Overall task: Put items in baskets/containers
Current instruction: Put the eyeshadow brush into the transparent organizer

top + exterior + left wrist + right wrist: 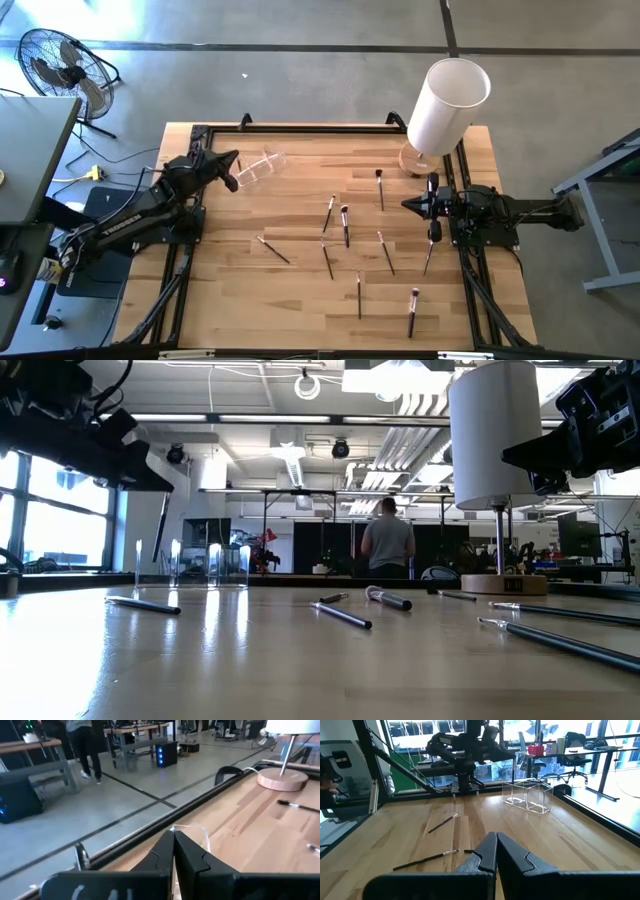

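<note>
The tabletop (300,290) is pale, smooth wooden planking with straight grain, edged by a black metal frame. Thin makeup brushes with dark slender handles and small bristle tips (346,226) lie flat and scattered over its middle and right portions, well apart from one another; about ten can be counted in the high view. One is held.

The small clear plastic holder (262,166) stands at the far left of the tabletop. The right wrist view shows it as a box-shaped, see-through piece with a dividing wall (528,796). No brush is visible inside it.

A tall white cylinder on a round wooden base (443,110) stands at the far right corner.

The left pincer (229,171) hovers just beside the clear holder, fingers (167,852) clenched together, grasping a brush. The right pincer (408,204) waits at the right edge, likewise clenched but empty.

A person (387,540) stands in the room beyond.
</note>
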Controlling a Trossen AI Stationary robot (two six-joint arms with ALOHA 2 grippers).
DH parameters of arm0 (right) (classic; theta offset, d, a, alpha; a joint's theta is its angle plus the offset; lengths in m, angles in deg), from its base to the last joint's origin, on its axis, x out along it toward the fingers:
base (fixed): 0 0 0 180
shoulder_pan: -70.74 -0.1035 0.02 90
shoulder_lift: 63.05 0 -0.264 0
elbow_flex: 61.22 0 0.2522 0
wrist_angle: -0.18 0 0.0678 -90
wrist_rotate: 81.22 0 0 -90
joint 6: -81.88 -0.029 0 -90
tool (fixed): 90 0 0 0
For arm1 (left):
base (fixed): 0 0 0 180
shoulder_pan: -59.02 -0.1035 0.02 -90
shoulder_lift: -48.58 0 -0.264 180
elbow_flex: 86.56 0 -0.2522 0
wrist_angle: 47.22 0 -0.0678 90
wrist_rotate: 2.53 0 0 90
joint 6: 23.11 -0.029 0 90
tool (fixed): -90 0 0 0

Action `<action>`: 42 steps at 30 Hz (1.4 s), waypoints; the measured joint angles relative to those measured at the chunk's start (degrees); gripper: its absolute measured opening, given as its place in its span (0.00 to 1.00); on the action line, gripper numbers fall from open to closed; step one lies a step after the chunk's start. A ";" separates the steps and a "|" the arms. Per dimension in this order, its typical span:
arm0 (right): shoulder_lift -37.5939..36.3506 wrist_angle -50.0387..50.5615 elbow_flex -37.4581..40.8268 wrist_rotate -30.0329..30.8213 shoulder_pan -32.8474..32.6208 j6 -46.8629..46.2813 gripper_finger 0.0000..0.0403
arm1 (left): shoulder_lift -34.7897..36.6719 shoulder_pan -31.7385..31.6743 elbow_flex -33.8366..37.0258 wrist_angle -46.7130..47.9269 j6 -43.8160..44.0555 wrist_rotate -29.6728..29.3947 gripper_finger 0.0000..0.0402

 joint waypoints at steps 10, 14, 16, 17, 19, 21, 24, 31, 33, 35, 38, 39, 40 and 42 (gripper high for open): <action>0.00 0.00 0.00 -0.01 0.00 0.00 0.01 | -0.17 0.00 0.59 0.75 1.11 -2.84 0.10; 0.00 0.00 0.00 -0.01 -0.01 0.01 0.01 | -0.17 0.00 0.59 0.79 1.87 -2.84 0.22; 0.00 0.00 0.00 -0.01 -0.01 0.00 0.01 | -0.16 0.00 0.57 0.79 2.31 -2.84 0.28; 0.00 0.00 0.00 -0.01 0.00 0.00 0.01 | -0.15 0.00 0.37 0.90 2.33 -2.84 0.31; 0.00 0.00 0.02 -0.01 -0.01 0.01 0.01 | -0.17 0.02 -0.71 0.90 2.37 -2.34 0.35; 0.00 0.00 0.00 -0.01 0.00 0.00 0.01 | -0.16 0.02 -2.23 0.79 2.79 -1.41 0.36; 0.00 0.00 0.01 -0.01 -0.01 0.01 0.01 | -0.17 0.02 -4.96 0.72 5.15 -0.08 0.37; 0.00 0.00 0.00 -0.01 -0.01 0.00 0.01 | -3.84 1.55 -11.33 1.47 9.86 4.50 0.37; 0.00 0.00 0.00 -0.01 0.00 0.00 0.01 | -6.92 4.13 -13.00 1.51 11.42 4.97 0.35; 0.00 0.00 0.00 -0.01 -0.01 0.00 0.01 | -11.08 7.60 -14.47 1.08 13.14 4.73 0.32; 0.00 0.00 0.00 -0.02 -0.01 0.00 0.01 | -18.52 13.76 -15.43 -3.02 16.06 2.94 0.28; 0.02 0.00 0.00 -0.02 0.00 0.00 0.01 | -21.21 15.93 -15.50 -5.45 16.63 1.93 0.26; 0.02 0.00 0.01 -0.01 0.00 0.00 0.01 | -23.72 18.15 -15.65 -7.69 17.21 0.66 0.25; 0.00 0.01 0.00 -0.02 0.00 0.00 0.01 | -29.41 22.73 -16.62 -12.59 18.00 -2.75 0.22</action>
